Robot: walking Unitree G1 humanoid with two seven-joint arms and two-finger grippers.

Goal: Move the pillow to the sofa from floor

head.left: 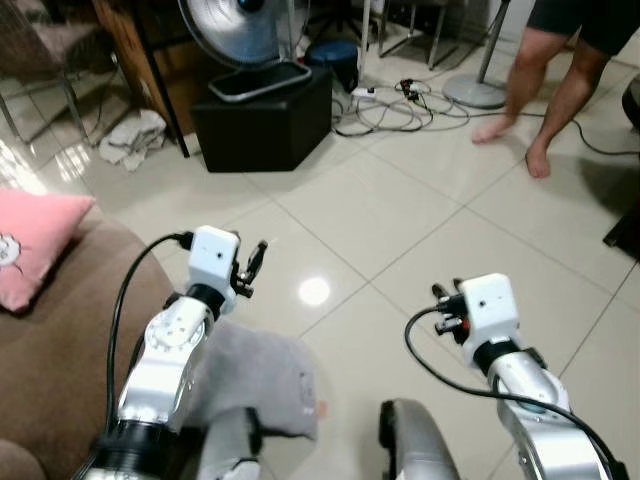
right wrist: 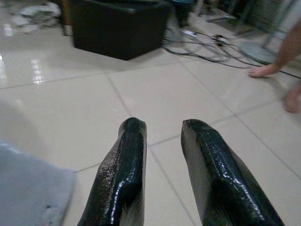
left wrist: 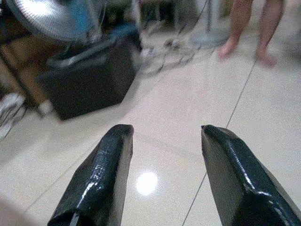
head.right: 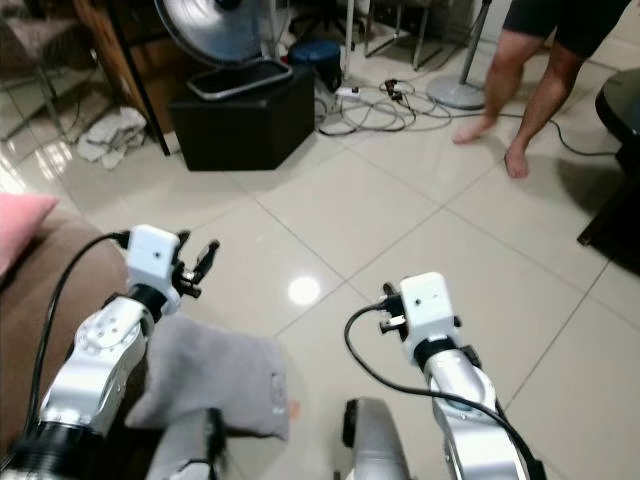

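Progress-wise I'd say this is barely starting; grey pillow is lying on the tiled floor just beside the brown sofa, untouched; a pink cushion is already sitting on the sofa. Left gripper is hovering with fingers spread wide, holding nothing; right gripper is gaping narrower, also empty. No containers worth mentioning; just a black box under a fan.

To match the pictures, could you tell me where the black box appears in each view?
Left eye: black box upper left, beneath the fan.
Right eye: box upper left.
Left wrist: box beneath the fan.
Right wrist: box far off, beside the cables.
Shared landmark: the person's bare foot.
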